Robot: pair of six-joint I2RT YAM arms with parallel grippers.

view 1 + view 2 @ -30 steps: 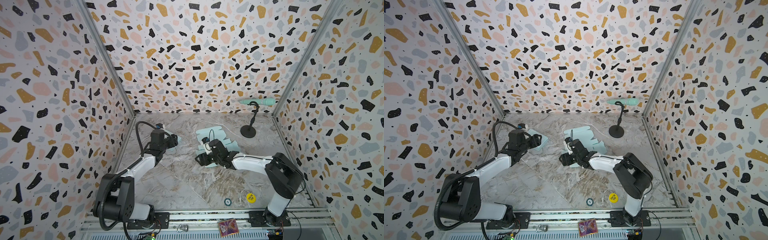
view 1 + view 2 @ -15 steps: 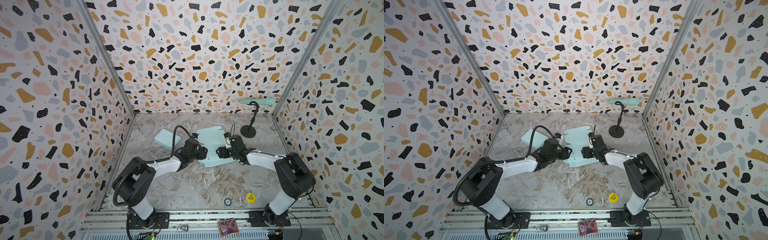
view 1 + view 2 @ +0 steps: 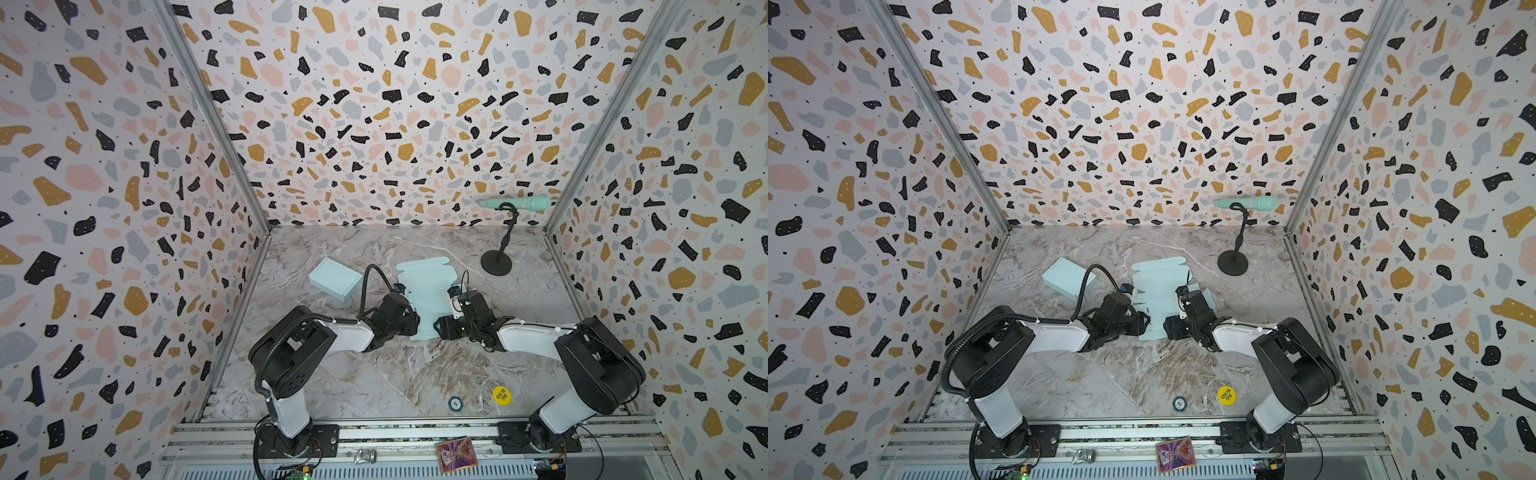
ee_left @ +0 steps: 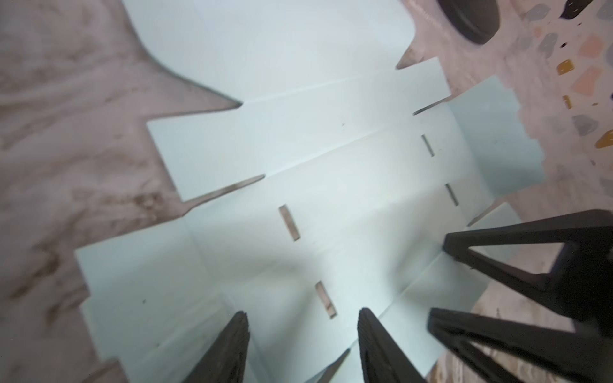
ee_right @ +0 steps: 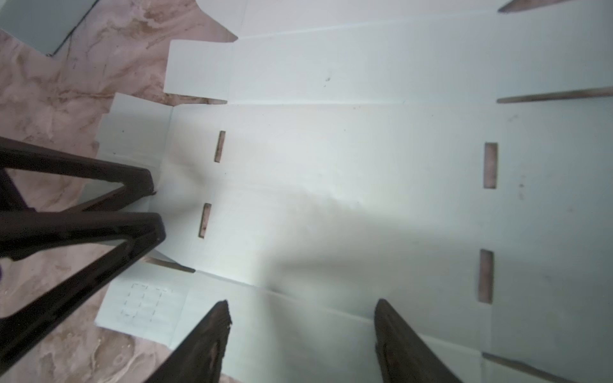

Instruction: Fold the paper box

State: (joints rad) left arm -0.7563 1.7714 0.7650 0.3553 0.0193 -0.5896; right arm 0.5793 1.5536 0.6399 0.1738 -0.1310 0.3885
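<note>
The paper box is a flat, pale mint cut-out sheet [image 3: 424,286] [image 3: 1158,282] with slots and side flaps, lying on the marble floor at the centre. My left gripper [image 3: 415,322] [image 3: 1144,322] and right gripper [image 3: 437,328] [image 3: 1167,326] face each other over its near end. In the left wrist view the left gripper [image 4: 303,318] stands open above the sheet [image 4: 331,149], with the right gripper's fingers [image 4: 497,252] close by. In the right wrist view the right gripper [image 5: 302,306] is open over the sheet [image 5: 348,132]. Nothing lies between either pair of fingers.
A folded mint box [image 3: 334,277] [image 3: 1067,277] rests to the sheet's left. A black stand [image 3: 496,264] with a mint microphone is at the back right. A yellow disc [image 3: 501,395] and a small round chip [image 3: 455,402] lie near the front rail.
My left arm has swung right from the folded box to the sheet's near end, its jaws narrowing somewhat. The right gripper has shifted to the sheet's near right side.
</note>
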